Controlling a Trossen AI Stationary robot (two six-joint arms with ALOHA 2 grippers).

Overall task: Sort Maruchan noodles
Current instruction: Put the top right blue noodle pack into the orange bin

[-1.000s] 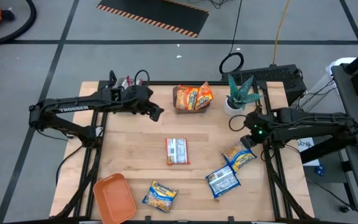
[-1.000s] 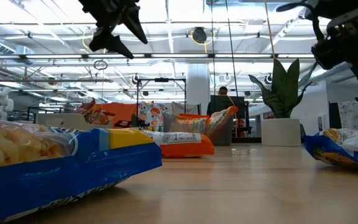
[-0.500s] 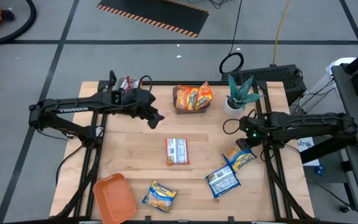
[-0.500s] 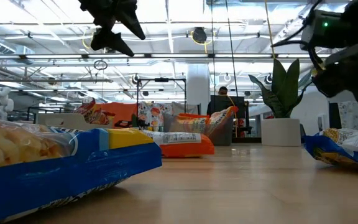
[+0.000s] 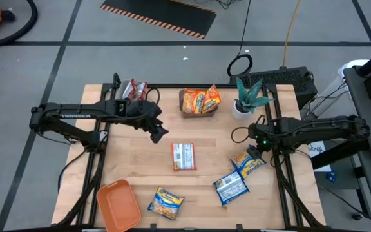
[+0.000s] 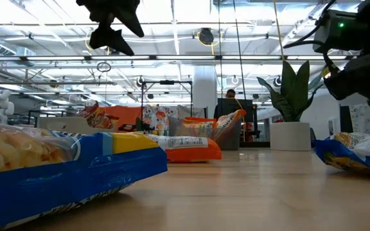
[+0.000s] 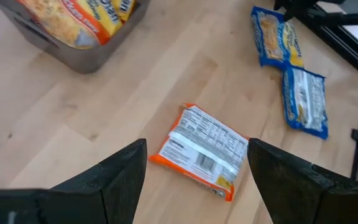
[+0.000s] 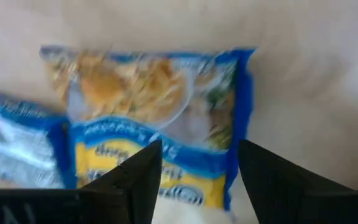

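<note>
An orange Maruchan packet [image 5: 183, 156] lies white back up on the table's middle; it also shows in the left wrist view [image 7: 202, 152]. My left gripper [image 5: 158, 131] hangs open above the table, just far-left of it, tilted down toward it [image 7: 196, 149]. My right gripper [image 5: 253, 149] stands open just above a blue-and-yellow packet [image 8: 160, 112] that lies flat near the right edge [image 5: 247, 164]. It touches nothing [image 8: 199, 155]. Two more blue packets [image 5: 230, 188] [image 5: 165, 202] lie near the front edge.
A grey bin [image 5: 199, 102] holding orange packets stands at the far middle, with a potted plant [image 5: 248, 96] to its right. Red packets [image 5: 133, 89] lie at the far left. An orange tray [image 5: 118, 205] sits at the near left corner.
My right gripper has come down toward the blue-and-yellow packet near the right edge. My left gripper has moved toward the table's near edge, closer to the orange packet, turning a little. No packet has moved.
</note>
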